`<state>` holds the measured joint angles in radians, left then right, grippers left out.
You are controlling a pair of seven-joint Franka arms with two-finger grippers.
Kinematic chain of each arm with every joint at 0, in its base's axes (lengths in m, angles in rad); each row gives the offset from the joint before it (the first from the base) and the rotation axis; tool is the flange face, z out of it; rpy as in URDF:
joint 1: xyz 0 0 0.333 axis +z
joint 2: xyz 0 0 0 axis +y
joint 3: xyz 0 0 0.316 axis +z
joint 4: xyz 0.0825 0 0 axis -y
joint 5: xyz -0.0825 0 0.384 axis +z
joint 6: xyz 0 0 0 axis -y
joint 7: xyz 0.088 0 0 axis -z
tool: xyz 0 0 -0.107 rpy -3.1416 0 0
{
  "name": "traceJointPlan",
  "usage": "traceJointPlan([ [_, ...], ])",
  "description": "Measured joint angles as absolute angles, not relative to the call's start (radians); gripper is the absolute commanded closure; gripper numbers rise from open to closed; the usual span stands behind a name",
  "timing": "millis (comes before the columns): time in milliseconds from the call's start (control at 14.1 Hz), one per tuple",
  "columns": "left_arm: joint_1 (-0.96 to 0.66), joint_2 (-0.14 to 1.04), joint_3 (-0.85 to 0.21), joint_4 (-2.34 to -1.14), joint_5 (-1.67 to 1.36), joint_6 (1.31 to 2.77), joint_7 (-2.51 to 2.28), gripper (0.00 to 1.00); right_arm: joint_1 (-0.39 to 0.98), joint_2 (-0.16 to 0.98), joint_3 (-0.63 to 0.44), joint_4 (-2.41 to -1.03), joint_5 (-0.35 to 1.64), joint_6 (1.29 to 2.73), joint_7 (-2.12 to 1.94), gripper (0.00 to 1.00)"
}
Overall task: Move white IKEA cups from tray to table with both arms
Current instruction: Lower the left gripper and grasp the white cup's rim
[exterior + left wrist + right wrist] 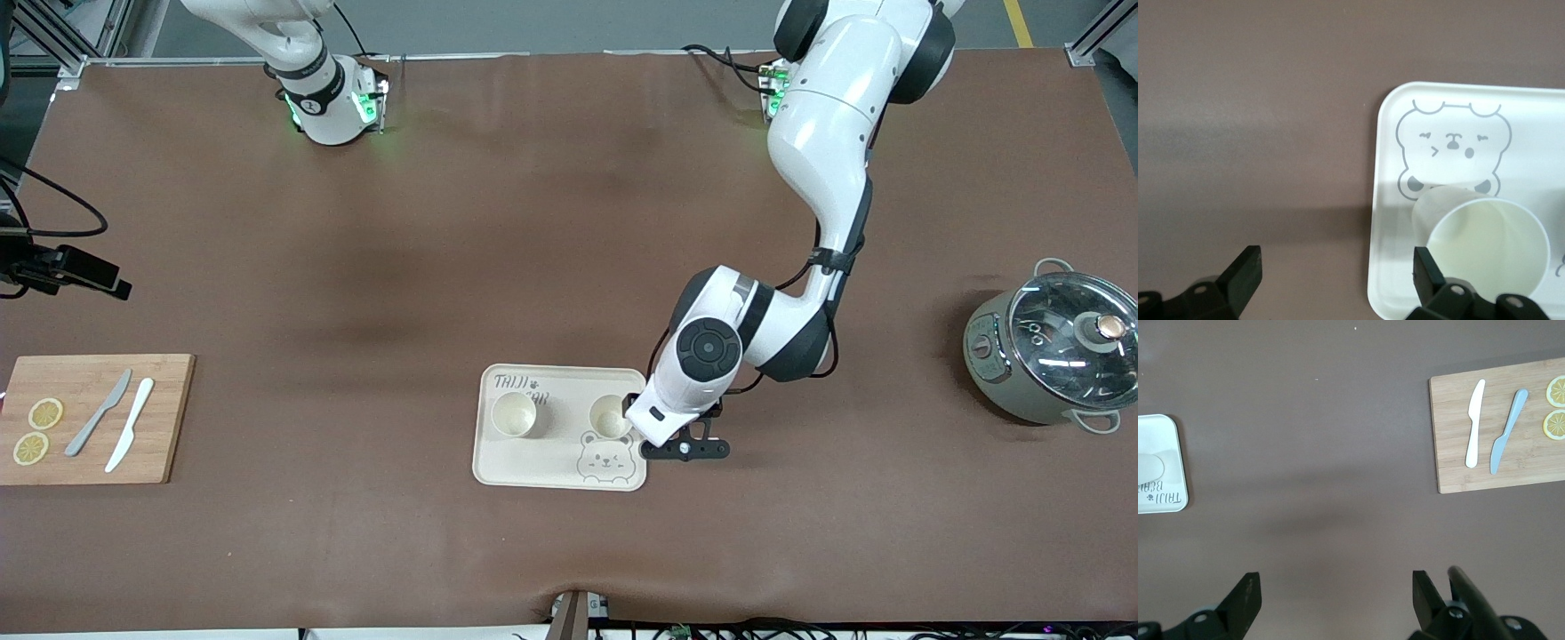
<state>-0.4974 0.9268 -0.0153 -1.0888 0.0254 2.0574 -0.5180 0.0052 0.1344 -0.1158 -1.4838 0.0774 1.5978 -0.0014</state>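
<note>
Hovering wide open, your left gripper (1331, 267) straddles the cream bear-printed tray's (498, 476) rim beside one off-white tapered cup (1488, 250), lining up a grasp; your right gripper (1331, 593), equally wide, waits over bare brown worktop (1338, 453).

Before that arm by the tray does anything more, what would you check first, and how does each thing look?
1. Both white IKEA cups, one and the other, upright on the tray: ok.
2. Left gripper open: ok.
3. Left gripper around the cup nearer the left arm's end: not ok; one finger is beside the rim, the other over bare table.
4. Right gripper open, over bare table, waiting: ok.
5. Tray flat on the table: ok.
</note>
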Motion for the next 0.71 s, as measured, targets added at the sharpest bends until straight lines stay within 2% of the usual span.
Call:
traceJointPlan([
  [709, -0.558, 0.971, 0.012, -1.03, 0.025, 2.057, -0.59, 0.0, 0.005, 0.134, -0.116, -1.485, 0.077, 1.598, -0.001, 0.0],
])
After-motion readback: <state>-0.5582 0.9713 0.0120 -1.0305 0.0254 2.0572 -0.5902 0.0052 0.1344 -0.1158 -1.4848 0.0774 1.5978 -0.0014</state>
